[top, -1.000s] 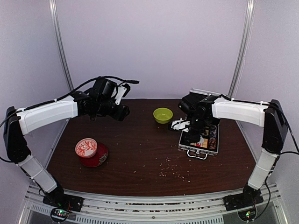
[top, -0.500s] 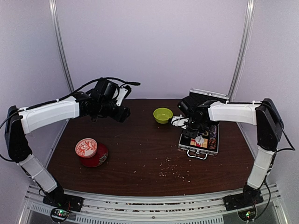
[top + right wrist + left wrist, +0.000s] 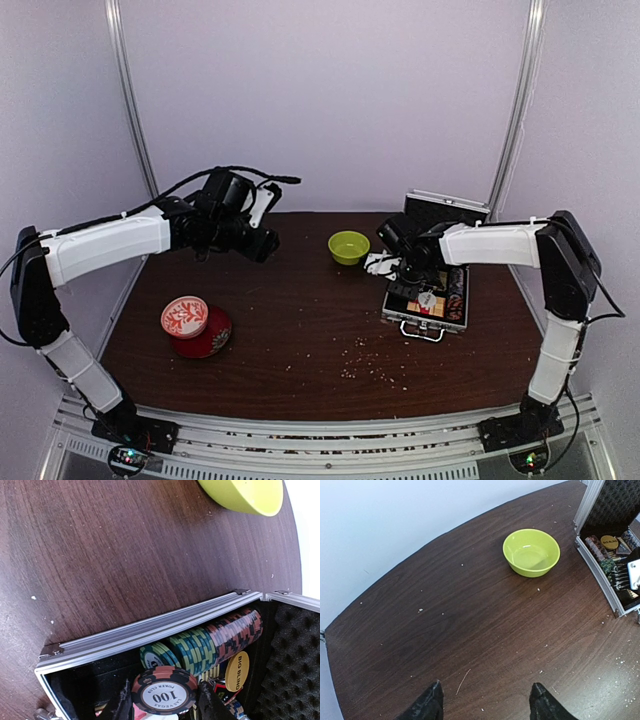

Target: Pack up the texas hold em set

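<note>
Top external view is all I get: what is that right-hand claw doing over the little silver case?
Observer: The right wrist view shows the right gripper pinching a poker chip marked 100 just over the open case.
Operator: Is anything packed in there already?
Observer: Yes, a row of green and red-black chips stands on edge along the case wall, with a yellow Big Blind button next to it.
Operator: And the claw on the left?
Observer: In the left wrist view the left gripper is open, with nothing between its fingers.
</note>
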